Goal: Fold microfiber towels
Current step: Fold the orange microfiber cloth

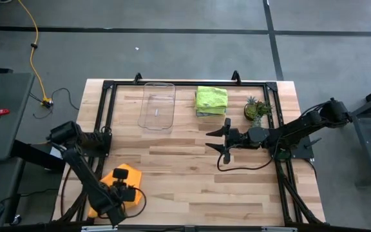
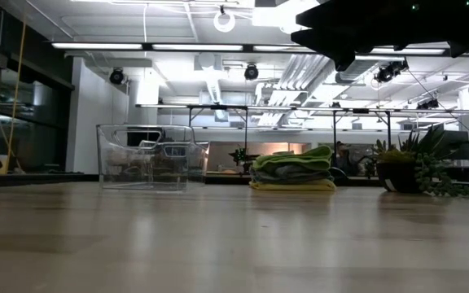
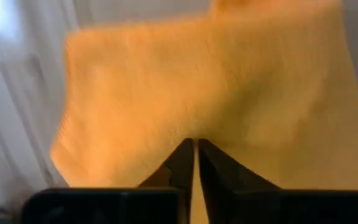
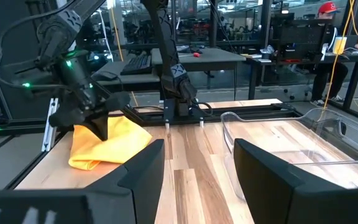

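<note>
An orange microfiber towel (image 1: 122,175) lies rumpled on the table at the near left corner, and shows in the right wrist view too (image 4: 120,144). My left gripper (image 3: 194,147) stands over it, pointing steeply down, its fingers shut on the cloth. A folded stack of towels (image 1: 211,100) rests at the far middle, lime green on top, grey under it, yellow at the bottom (image 2: 291,172). My right gripper (image 1: 216,140) hovers open above the table's middle right, level, pointing toward the left edge and touching nothing. My left gripper comes at the orange towel from above, its fingers pointing steeply down. The two fingertips (image 3: 180,158) stand almost together, with a thin strip of orange cloth (image 3: 194,163) between them. One layer or several, I cannot tell. The towel lies on the table, bunched under the gripper (image 4: 98,127).
A clear plastic tray (image 1: 156,106) stands at the far middle, left of the stack. A small potted plant (image 1: 257,109) stands at the far right. Bare wood stretches across the middle and near side. A black frame runs along the table's left, far and right edges.
</note>
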Motion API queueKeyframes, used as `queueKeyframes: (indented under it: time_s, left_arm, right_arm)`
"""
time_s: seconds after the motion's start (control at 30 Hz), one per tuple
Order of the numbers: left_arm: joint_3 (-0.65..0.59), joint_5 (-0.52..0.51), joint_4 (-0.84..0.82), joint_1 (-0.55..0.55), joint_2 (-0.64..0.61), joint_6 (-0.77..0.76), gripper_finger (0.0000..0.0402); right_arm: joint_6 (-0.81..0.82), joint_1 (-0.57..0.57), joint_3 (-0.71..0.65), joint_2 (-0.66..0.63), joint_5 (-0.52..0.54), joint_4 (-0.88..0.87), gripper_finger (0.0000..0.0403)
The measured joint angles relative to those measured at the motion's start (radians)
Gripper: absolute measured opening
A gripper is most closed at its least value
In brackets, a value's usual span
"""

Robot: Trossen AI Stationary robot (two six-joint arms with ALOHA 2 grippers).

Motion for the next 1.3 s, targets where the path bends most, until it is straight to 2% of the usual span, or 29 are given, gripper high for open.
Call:
queueKeyframes:
  time_s: [0.17,0.3,0.6,0.9,0.97,1.13,1.23,1.3]
  left_arm:
    - [0.0,-0.03,0.026,0.082,0.002,0.123,0.0009]
    - [-0.001,0.036,0.042,0.154,0.013,0.198,0.0002]
    - [0.0,0.126,0.134,0.24,0.032,0.345,0.0]
    - [0.004,0.13,0.152,0.314,0.114,0.519,0.0]
    - [0.011,0.089,0.217,0.329,0.113,0.574,0.0]
    - [0.029,-0.109,0.405,0.394,0.111,0.742,0.0]
    - [0.03,-0.141,0.59,0.462,0.111,0.873,0.0]
    - [0.03,-0.121,0.728,0.515,0.118,0.952,0.0]
  right_arm:
    - [0.0,0.0,0.0,0.0,0.0,0.0,0.0184]
    - [0.0,0.0,0.0,0.0,0.0,0.0,0.0184]
    - [0.0,0.0,0.0,0.0,0.0,-0.012,0.0184]
    - [0.0,0.0,0.0,0.0,0.0,-0.02,0.0184]
    - [0.0,0.0,0.0,0.0,0.0,-0.021,0.0184]
    - [0.0,0.0,0.0,0.0,0.0,-0.02,0.0184]
    - [0.0,0.0,0.0,0.0,0.0,-0.02,0.0184]
    - [0.0,0.0,0.0,0.0,0.0,-0.02,0.0184]
